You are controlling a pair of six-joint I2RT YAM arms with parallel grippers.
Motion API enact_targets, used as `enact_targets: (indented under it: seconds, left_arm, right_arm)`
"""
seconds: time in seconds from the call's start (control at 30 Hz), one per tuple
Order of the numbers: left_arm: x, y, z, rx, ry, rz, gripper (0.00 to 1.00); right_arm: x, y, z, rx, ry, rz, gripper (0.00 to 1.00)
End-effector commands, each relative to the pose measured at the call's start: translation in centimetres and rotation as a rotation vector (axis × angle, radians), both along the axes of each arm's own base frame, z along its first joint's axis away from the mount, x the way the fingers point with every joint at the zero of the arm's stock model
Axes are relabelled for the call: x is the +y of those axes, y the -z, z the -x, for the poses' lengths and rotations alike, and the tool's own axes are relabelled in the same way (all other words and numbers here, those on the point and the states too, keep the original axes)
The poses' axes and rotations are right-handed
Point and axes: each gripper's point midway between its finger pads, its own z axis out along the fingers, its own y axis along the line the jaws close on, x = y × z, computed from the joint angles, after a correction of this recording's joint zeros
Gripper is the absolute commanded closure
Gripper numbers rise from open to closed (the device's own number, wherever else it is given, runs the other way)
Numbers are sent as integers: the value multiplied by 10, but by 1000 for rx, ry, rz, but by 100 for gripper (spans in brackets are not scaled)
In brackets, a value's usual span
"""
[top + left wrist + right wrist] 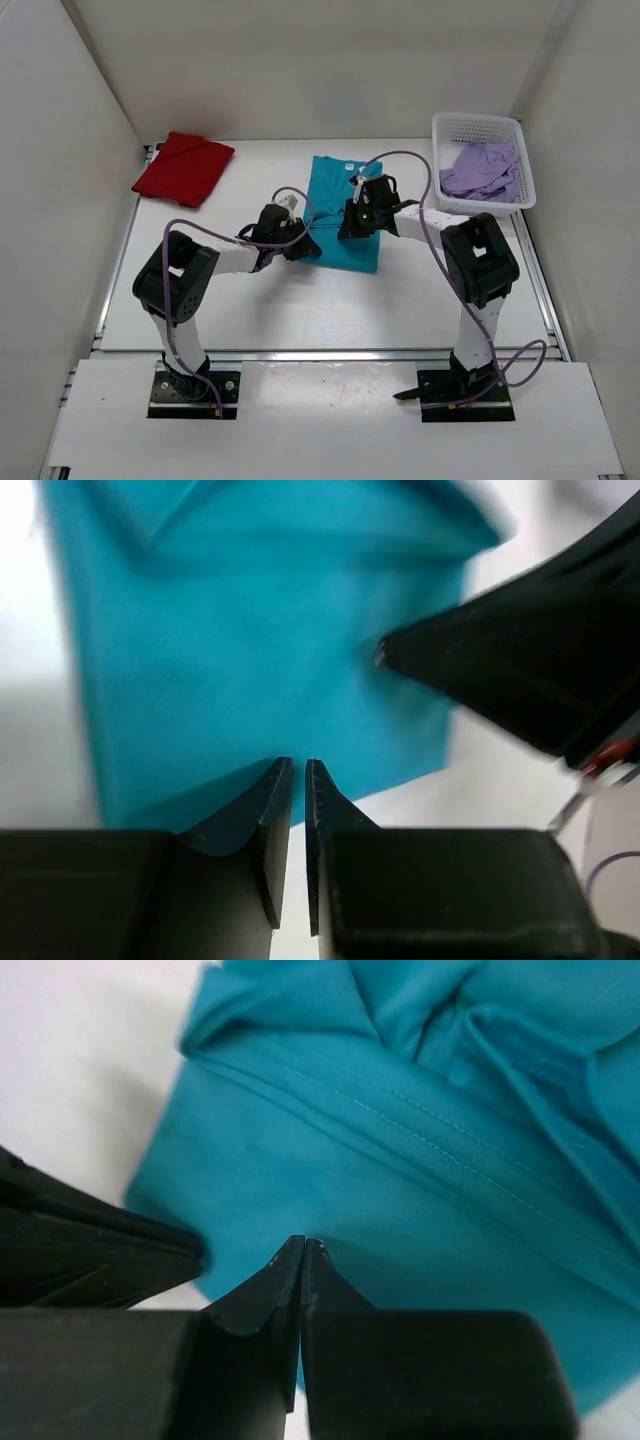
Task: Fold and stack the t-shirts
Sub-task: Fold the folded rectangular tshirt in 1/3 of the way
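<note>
The teal t-shirt (338,192) lies folded in a tall strip at the table's middle. My left gripper (303,247) hovers at its near left corner, open by a narrow gap with nothing inside. In the left wrist view the gripper (298,762) sits over the teal cloth (270,650). My right gripper (350,228) is over the shirt's near right part, shut and empty. Its wrist view shows the tips (303,1241) just above the teal cloth (400,1180). The red t-shirt (183,167) lies folded at far left. The lilac t-shirt (482,170) sits crumpled in the basket.
The white mesh basket (478,121) stands at the far right of the white table (300,300). White walls close in the left, back and right sides. The two grippers are close together, and each shows in the other's wrist view.
</note>
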Motion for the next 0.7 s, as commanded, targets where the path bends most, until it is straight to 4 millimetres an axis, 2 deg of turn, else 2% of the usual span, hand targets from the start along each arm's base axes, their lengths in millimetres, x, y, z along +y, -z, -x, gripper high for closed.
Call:
enact_targets:
  seconds: [0.0, 0.1, 0.23, 0.27, 0.33, 0.43, 0.47, 0.5, 0.53, 0.6, 0.67]
  left_arm:
    - [13, 8, 1, -19, -40, -14, 78]
    - [26, 28, 15, 20, -51, -24, 80]
    - [31, 45, 35, 47, -29, -38, 80]
    - [29, 48, 40, 51, -20, -46, 81]
    - [31, 58, 52, 71, -8, -54, 80]
    - [34, 62, 63, 84, -12, -29, 81]
    - [34, 63, 66, 88, -8, -29, 82]
    - [35, 62, 68, 86, -1, -27, 81]
    - [36, 62, 69, 88, -2, -31, 81]
    - [39, 60, 70, 78, 2, -36, 81]
    - [38, 52, 69, 62, 2, -20, 81]
  right_arm:
    - [7, -1, -19, -72, -16, 7, 100]
    - [10, 14, -23, -55, -6, 42, 100]
    - [10, 22, -28, -70, 18, 46, 100]
    - [6, 32, -26, -65, 26, 71, 100]
    - [6, 26, -36, -114, 56, 61, 100]
    - [-4, 25, -54, -160, 122, 59, 100]
    - [-1, 21, -56, -175, 123, 56, 100]
    - [-5, 16, -69, -190, 149, 46, 100]
    - [-6, 18, -72, -189, 155, 59, 100]
    - [-7, 6, -92, -224, 169, 41, 100]
    - [-6, 0, -105, -234, 172, 27, 100]
